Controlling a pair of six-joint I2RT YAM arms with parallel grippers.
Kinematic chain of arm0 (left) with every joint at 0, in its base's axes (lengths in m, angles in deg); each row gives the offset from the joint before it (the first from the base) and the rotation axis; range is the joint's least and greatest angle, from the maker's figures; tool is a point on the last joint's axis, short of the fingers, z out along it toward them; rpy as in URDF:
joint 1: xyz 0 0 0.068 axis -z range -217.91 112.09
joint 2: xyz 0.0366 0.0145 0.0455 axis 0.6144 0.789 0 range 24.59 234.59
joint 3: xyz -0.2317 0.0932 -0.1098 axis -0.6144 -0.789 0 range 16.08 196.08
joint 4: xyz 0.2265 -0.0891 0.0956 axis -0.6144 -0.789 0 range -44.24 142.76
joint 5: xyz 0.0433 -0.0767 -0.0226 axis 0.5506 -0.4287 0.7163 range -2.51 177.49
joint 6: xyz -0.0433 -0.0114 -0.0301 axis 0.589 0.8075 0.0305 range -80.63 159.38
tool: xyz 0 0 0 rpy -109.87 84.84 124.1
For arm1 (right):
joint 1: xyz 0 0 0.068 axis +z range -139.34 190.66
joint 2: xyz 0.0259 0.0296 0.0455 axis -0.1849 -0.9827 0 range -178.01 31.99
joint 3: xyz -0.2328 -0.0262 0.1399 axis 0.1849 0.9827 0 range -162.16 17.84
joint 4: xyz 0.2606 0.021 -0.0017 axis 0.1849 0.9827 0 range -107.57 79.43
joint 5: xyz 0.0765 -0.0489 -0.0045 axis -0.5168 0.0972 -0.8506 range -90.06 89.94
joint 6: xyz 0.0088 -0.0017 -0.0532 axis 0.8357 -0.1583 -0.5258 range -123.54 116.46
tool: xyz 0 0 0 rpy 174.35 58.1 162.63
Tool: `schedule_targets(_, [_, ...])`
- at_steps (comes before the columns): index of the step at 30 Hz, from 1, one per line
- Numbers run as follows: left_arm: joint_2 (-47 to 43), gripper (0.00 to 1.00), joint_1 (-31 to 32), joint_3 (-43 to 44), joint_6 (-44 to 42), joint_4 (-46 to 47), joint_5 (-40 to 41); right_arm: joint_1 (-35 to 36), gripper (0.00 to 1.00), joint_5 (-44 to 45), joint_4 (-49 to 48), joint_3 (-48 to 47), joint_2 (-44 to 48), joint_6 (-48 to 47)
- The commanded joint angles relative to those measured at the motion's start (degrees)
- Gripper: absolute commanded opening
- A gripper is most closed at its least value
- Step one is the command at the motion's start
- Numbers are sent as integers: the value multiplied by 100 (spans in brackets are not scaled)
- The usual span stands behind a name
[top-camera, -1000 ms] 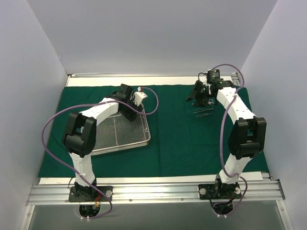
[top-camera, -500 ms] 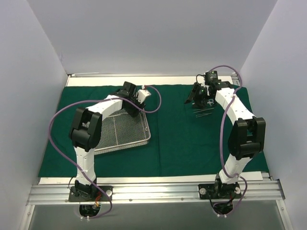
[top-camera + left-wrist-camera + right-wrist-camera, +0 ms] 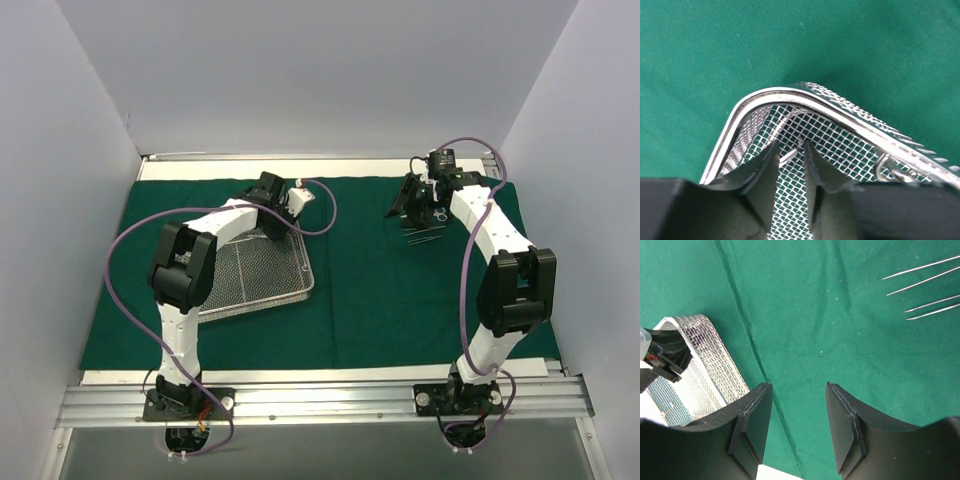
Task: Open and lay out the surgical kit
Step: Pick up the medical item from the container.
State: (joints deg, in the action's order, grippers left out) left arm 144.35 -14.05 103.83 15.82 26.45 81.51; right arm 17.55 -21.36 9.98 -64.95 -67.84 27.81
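The dark green cloth (image 3: 380,290) lies spread flat over the table. The silver wire-mesh tray (image 3: 255,285) rests on its left half. My left gripper (image 3: 274,214) reaches into the tray's far right corner (image 3: 790,94). Its fingers (image 3: 790,145) are open a narrow gap, and a small thin metal instrument (image 3: 788,156) lies on the mesh between them. My right gripper (image 3: 410,205) hovers open over bare cloth (image 3: 799,387), holding nothing. Several thin metal instruments (image 3: 422,235) lie side by side on the cloth just in front of it, their tips (image 3: 920,275) showing at the upper right of the right wrist view.
A metal ring (image 3: 885,167) sits against the tray's inner wall, right of my left fingers. The tray's corner (image 3: 715,350) appears at the left of the right wrist view. A cloth fold (image 3: 747,335) runs diagonally. White walls close in on three sides; a metal rail (image 3: 320,400) borders the near edge.
My left arm has swung its elbow up and right, and its gripper has shifted slightly toward the tray's far corner. The right gripper has barely moved.
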Motion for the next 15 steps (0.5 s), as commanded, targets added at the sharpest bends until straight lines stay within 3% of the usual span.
schedule_targets(1, [65, 28, -21, -3, 105, 213, 359, 22, 47, 12, 75, 78, 306, -85])
schedule_targets(8, [-181, 3, -13, -3, 324, 196, 1072, 22, 47, 3, 49, 43, 298, -86])
schedule_targets(15, [-717, 2, 31, 260, 877, -382, 1529, 40, 47, -67, -13, -97, 210, -50])
